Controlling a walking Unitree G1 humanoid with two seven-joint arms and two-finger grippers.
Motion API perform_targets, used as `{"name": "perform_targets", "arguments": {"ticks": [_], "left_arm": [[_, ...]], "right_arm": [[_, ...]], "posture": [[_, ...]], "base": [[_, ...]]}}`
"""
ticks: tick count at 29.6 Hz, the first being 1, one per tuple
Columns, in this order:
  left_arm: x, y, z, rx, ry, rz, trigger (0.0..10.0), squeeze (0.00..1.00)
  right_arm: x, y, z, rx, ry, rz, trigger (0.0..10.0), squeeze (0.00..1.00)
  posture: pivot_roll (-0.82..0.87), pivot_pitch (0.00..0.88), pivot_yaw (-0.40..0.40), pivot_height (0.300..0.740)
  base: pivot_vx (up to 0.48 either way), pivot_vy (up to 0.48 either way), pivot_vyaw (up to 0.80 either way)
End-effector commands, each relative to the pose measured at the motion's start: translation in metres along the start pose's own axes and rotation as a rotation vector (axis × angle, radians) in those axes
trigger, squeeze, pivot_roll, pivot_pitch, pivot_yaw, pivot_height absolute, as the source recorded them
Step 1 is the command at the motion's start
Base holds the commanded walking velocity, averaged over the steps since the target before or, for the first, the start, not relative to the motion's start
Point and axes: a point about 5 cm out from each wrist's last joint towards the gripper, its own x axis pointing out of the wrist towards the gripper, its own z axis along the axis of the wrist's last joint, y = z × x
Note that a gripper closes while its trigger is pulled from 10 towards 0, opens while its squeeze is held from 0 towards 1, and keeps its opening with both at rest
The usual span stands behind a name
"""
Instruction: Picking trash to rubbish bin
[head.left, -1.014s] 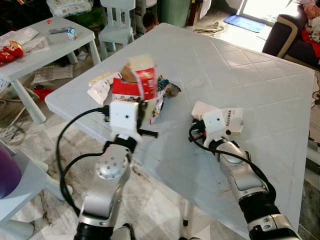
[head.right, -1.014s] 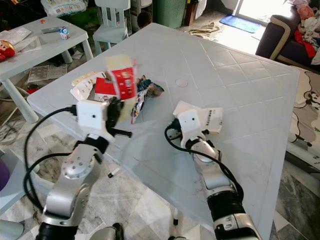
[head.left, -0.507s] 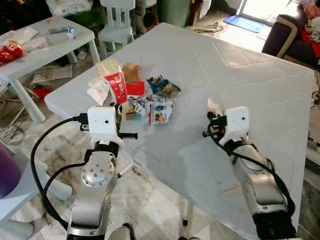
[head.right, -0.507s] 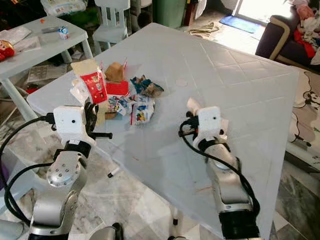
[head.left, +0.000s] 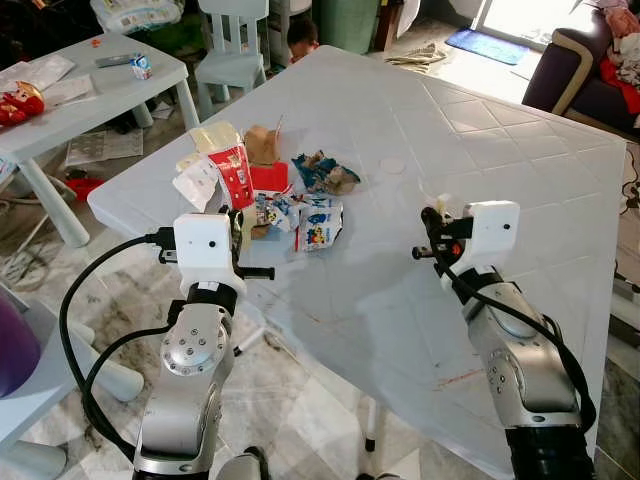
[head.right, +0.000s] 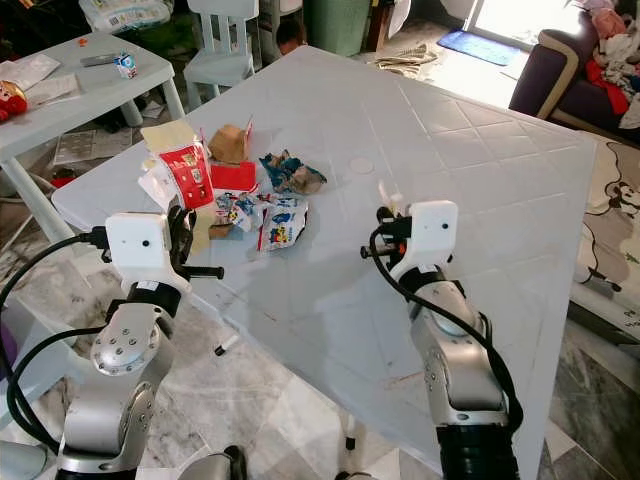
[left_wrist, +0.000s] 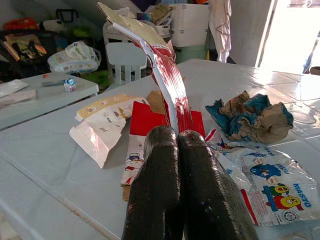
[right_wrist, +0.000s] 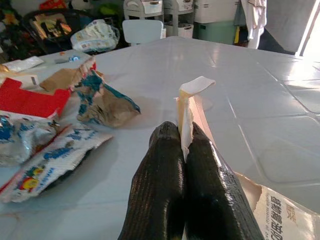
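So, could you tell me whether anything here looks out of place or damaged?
Yes: crumpled wrappers and torn packets lie scattered at the white table's near left corner. The left gripper pinches a flattened red carton; the right gripper pinches a torn paper piece.

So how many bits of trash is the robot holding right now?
2. The left gripper pinches a red carton above the pile. The right gripper pinches white paper over the table.

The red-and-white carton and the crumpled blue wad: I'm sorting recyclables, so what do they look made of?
The red-and-white carton, pinched flat in the left pincer, looks like coated paperboard: stiff folded panels with a glossy printed face. The crumpled blue wad seems to be paper with a matte brown inside and blue print; a thin plastic layer can't be ruled out.
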Motion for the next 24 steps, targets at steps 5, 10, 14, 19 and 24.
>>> {"name": "perform_targets", "arguments": {"ticks": [5,10,14,19,24], "left_arm": [[0.0021,0.0025,0.0042,0.006,-0.011,0.013,0.0,0.0],[0.0023,0.0016,0.003,0.002,-0.003,0.008,0.0,0.0],[0.0037,0.0008,0.0023,-0.006,0.002,0.006,0.0,0.0],[0.0047,0.0006,0.0027,-0.011,0.003,0.006,0.0,0.0],[0.0057,0.0001,0.0023,-0.013,0.005,0.004,0.0,0.0]], "right_arm": [[-0.001,-0.0027,0.0082,0.004,-0.024,-0.014,0.0,0.0],[-0.0006,-0.0028,0.0081,0.006,-0.022,-0.018,0.0,0.0],[0.0003,-0.0025,0.0078,0.009,-0.019,-0.021,0.0,0.0],[0.0005,-0.0029,0.0078,0.01,-0.017,-0.024,0.0,0.0],[0.0016,-0.0048,0.0077,0.008,-0.014,-0.031,0.0,0.0]], "posture": [[0.09,0.14,-0.078,0.74],[0.09,0.139,-0.076,0.74],[0.09,0.135,-0.076,0.74],[0.09,0.134,-0.077,0.74],[0.09,0.127,-0.074,0.74]], "base": [[0.0,0.0,0.0],[0.0,0.0,0.0],[0.0,0.0,0.0],[-0.214,0.0,0.0],[-0.274,0.0,0.0]]}}
